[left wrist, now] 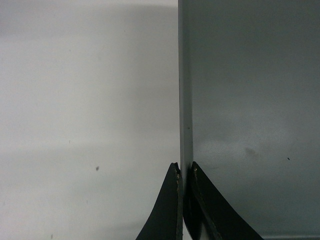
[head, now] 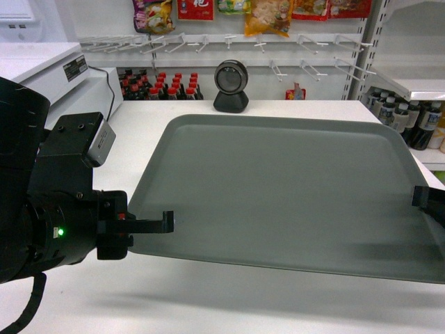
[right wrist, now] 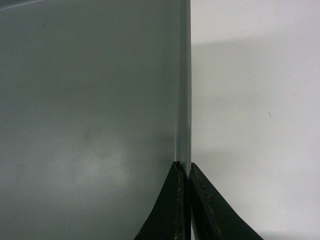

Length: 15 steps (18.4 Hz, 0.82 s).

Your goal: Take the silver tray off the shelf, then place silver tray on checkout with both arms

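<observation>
The silver tray (head: 278, 188) is a large grey-green rectangle held a little above the white checkout (head: 208, 306), casting a shadow under its near edge. My left gripper (head: 167, 221) is shut on the tray's left rim. My right gripper (head: 417, 196) pinches the right rim at the edge of the head view. In the left wrist view the tray (left wrist: 250, 100) fills the right half, with its rim clamped in my left gripper (left wrist: 185, 170) over the checkout (left wrist: 75, 100). The right wrist view mirrors this: tray (right wrist: 90, 100), right gripper (right wrist: 184, 167), checkout (right wrist: 260, 125). A white shelf (head: 424, 89) stands at far right.
A black round scanner (head: 231, 85) stands on the counter behind the tray. A white register machine (head: 42, 69) sits at the far left. Dark bottles (head: 160, 85) line the back, more bottles (head: 410, 118) stand under the right shelf, and snack packs (head: 268, 17) hang above.
</observation>
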### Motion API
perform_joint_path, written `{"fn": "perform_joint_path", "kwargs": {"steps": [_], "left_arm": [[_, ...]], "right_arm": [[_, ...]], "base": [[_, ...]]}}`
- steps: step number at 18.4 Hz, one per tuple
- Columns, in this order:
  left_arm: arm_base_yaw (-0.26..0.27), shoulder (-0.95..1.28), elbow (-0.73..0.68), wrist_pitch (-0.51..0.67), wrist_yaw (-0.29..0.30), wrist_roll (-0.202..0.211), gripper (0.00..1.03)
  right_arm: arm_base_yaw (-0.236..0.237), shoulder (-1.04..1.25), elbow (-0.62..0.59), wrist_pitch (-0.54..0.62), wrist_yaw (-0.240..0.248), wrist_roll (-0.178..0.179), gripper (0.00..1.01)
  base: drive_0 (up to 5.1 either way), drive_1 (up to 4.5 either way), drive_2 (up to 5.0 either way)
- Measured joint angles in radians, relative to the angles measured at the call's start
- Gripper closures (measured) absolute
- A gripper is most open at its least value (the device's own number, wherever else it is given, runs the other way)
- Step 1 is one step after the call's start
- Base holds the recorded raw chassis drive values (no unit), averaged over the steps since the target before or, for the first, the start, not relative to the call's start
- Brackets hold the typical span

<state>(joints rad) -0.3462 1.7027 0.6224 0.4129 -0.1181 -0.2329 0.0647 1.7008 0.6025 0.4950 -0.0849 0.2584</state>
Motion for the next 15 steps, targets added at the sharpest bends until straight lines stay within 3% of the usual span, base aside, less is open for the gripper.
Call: {"fn": "perform_joint_path", "kwargs": {"steps": [12,13,14,15], "left_arm": [[0.0,0.002,0.004,-0.004,-0.003,-0.002,1.0],[-0.015,0.005,0.058,-0.149,-0.092,-0.046,1.0],[-0.023,0.034,0.129,-0.258,-0.19,-0.092,1.0],[-0.006,0.072,0.186,-0.327,-0.211,-0.144,1.0]], "right_arm": [[0.0,0.0,0.003,0.004,0.001,0.0,0.99],[0.001,0.0,0.003,0.009,-0.016,0.0,0.99],[0.0,0.012,0.02,-0.021,-0.048,-0.024,0.99],[-0.008,0.043,0.05,-0.038,-0.103,-0.04,0.99]], "base": [[0.0,4.29,-4.4],[0.0,4.28,-4.4],[0.0,4.28,-4.4],[0.0,4.28,-4.4]]}}
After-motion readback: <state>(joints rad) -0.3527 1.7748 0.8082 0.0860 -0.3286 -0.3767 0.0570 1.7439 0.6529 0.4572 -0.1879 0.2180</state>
